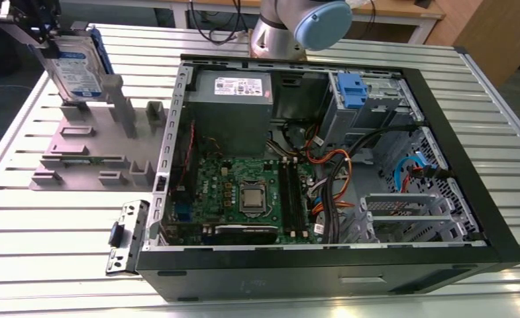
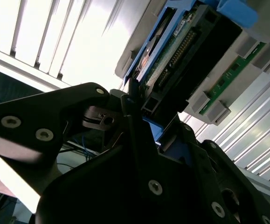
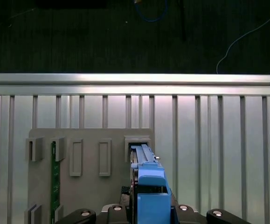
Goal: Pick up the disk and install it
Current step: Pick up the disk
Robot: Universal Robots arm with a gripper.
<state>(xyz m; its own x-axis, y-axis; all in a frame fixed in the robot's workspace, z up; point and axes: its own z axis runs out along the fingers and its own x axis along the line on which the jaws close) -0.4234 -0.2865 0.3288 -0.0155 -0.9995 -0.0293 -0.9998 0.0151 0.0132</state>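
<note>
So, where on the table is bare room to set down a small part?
Bare table slats lie between the grey holder and the near edge, on the exterior view's left of the loose bracket, and on the exterior view's right past the computer case. Crowded: around the gripper holding the disk, and inside the case.

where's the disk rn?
At the exterior view's left, the disk stands upright at the grey slotted rack, outside the open computer case, with the gripper closed on its top end.
</note>
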